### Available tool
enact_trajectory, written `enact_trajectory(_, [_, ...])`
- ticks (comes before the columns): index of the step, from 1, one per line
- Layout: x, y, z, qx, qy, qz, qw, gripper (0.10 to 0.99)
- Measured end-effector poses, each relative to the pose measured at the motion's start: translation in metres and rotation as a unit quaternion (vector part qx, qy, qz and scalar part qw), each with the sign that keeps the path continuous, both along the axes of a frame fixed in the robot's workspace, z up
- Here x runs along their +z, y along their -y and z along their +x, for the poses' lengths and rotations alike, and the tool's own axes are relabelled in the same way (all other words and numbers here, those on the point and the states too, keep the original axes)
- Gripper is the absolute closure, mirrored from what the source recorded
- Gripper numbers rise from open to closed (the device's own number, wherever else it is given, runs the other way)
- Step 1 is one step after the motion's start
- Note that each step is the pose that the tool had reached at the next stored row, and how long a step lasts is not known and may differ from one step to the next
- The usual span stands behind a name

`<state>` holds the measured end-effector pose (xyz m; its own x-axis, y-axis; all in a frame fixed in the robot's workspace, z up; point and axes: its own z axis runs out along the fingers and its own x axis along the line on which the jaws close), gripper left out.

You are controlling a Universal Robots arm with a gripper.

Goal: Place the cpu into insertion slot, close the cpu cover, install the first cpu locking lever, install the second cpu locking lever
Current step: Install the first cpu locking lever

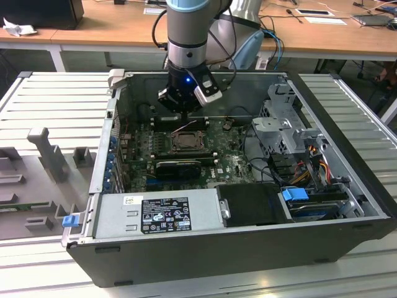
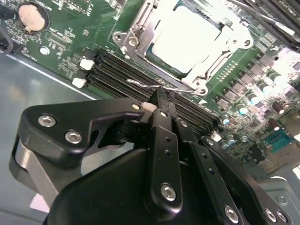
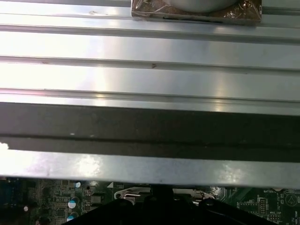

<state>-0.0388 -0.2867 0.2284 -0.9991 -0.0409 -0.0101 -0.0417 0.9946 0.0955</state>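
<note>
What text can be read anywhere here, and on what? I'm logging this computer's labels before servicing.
Black label on the power supply: white print, too small to read.
White sticker beside it: print too small to read.
Motherboard in the second wrist view: white markings, too blurred to read.
No text here is legible enough to quote.

Pale silver cpu (image 2: pixel 187 37), green motherboard (image 2: pixel 70 28)
</note>
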Motion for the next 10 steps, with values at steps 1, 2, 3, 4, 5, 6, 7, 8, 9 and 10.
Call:
enact_trajectory(1, [-0.0002, -0.0002, 0.0013, 0.0, 0.0001, 0.0, 1.0, 0.98])
enact_trajectory(2, [-0.0006, -0.0003, 0.0022, 0.0, 0.0001, 0.0001, 1.0, 0.98])
enact_trajectory(3, [-0.0009, -0.0005, 0.0028, 0.0, 0.0001, 0.0001, 1.0, 0.98])
enact_trajectory(4, [-0.0011, -0.0008, 0.0032, 0.0, 0.0, 0.0, 1.0, 0.98])
enact_trajectory(5, [-0.0014, -0.001, 0.0038, 0.0, 0.0001, 0.0, 1.0, 0.98])
enact_trajectory(6, [-0.0018, -0.0011, 0.005, 0.0, 0.0001, 0.0001, 1.0, 0.98])
enact_trajectory(7, [-0.002, -0.0011, 0.006, 0.0, 0.0001, 0.0, 1.0, 0.98])
enact_trajectory(8, [-0.0023, -0.0011, 0.0072, 0.0, 0.0, 0.0, 1.0, 0.98])
enact_trajectory(9, [-0.0024, -0.0011, 0.0082, 0.0, 0.0, 0.0, 1.0, 0.98])
enact_trajectory(10, [-0.0026, -0.001, 0.0086, 0.0, 0.0, 0.0, 1.0, 0.98])
